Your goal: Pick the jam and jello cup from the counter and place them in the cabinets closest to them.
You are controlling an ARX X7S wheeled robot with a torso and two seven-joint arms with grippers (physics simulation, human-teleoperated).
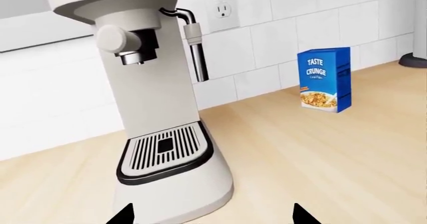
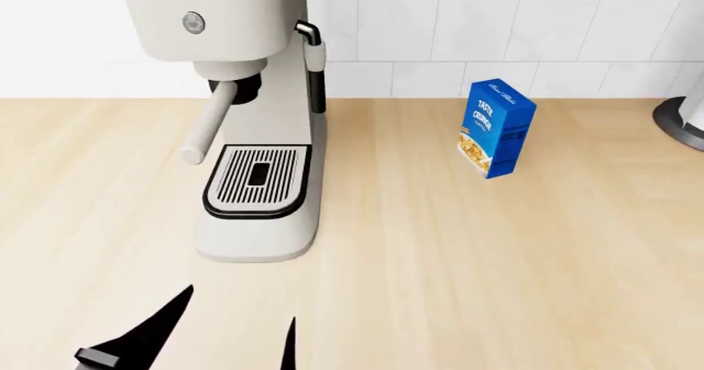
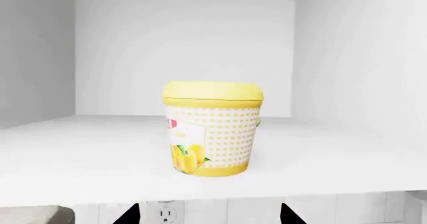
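- Yellow dotted cup (image 3: 212,128) with a yellow lid, which I take for the jello cup, stands upright on the white cabinet shelf (image 3: 80,169), free of the right gripper (image 3: 208,216), whose tips are spread apart below the shelf edge: that half looks done
- The jam shows in no view, so it is still to fetch
- Left gripper (image 1: 212,216) hangs open and empty just in front of the coffee machine (image 1: 157,109) on the wooden bench (image 2: 495,263); a blue cereal box (image 2: 497,138) stands well to the machine's side

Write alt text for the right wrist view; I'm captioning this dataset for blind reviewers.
A small yellow cup with a yellow lid, dotted sides and a fruit picture stands upright on a white cabinet shelf, apart from the walls. The dark tips of the right hand show at the frame's edge, open and not touching the cup. A wall outlet shows below the shelf.
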